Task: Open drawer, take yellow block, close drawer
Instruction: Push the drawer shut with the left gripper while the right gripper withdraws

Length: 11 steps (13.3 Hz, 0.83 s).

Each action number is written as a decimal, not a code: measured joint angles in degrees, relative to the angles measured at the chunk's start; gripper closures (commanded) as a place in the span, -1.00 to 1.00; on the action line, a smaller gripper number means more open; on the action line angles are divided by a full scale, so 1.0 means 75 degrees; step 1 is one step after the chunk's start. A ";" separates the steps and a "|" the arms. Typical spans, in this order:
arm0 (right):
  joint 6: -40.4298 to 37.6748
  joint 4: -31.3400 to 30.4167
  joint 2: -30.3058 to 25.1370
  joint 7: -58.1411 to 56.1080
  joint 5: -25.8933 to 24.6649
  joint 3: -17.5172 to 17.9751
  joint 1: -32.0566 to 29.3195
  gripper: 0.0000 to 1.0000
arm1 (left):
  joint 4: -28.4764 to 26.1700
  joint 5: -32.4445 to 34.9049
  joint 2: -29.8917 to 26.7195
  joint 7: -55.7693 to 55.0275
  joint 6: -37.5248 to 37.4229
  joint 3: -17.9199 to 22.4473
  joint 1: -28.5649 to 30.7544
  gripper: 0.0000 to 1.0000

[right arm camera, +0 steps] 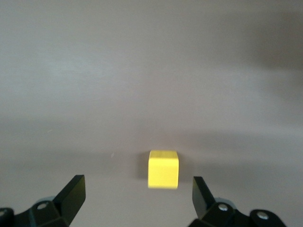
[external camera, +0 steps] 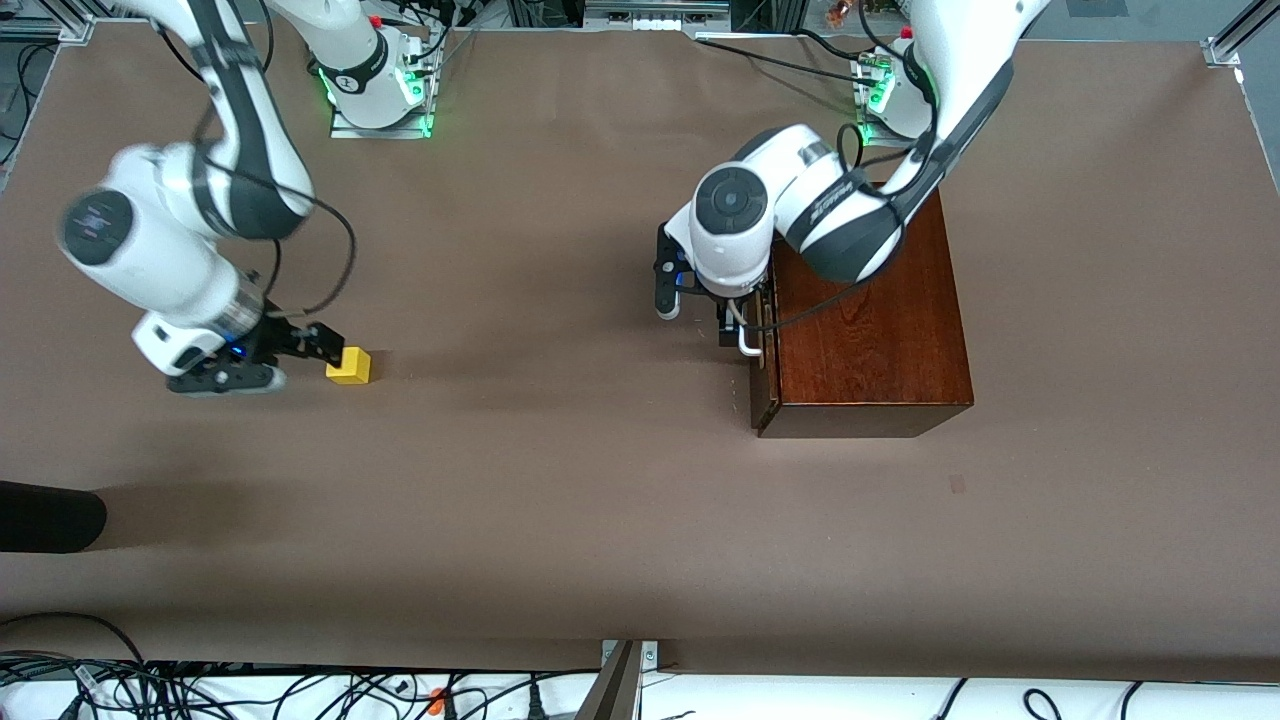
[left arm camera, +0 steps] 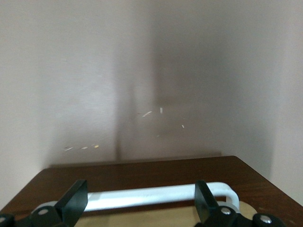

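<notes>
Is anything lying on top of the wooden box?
No loose object shows on the wooden box. The left arm hangs over the end nearest its base, covering that part; the left gripper is at the drawer's white handle.

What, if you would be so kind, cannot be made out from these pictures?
- Front view: the left arm's wrist covers the left gripper at the white U-shaped bar handle of the dark reddish-brown wooden box's drawer.
- Left wrist view: the bottom edge cuts off the drawer's pale inside.
- Front view: the right gripper is motion-blurred beside the small bright-yellow block.
</notes>
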 measured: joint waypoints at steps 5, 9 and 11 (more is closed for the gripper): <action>-0.2907 0.1739 -0.0983 -0.0011 -0.0002 0.0139 0.0001 -1.00 | 0.1123 -0.0802 -0.1151 -0.2573 -0.2298 0.0033 0.0050 -1.00; -0.4143 0.2757 -0.0993 -0.0048 -0.0003 0.0095 -0.0002 -1.00 | 0.2513 -0.0817 -0.1225 -0.4269 -0.4371 0.0274 0.0755 -1.00; -0.4458 0.2857 -0.1005 -0.0056 -0.0021 0.0083 -0.0004 -1.00 | 0.2831 -0.0827 -0.1280 -0.4463 -0.4511 0.0392 0.1290 -1.00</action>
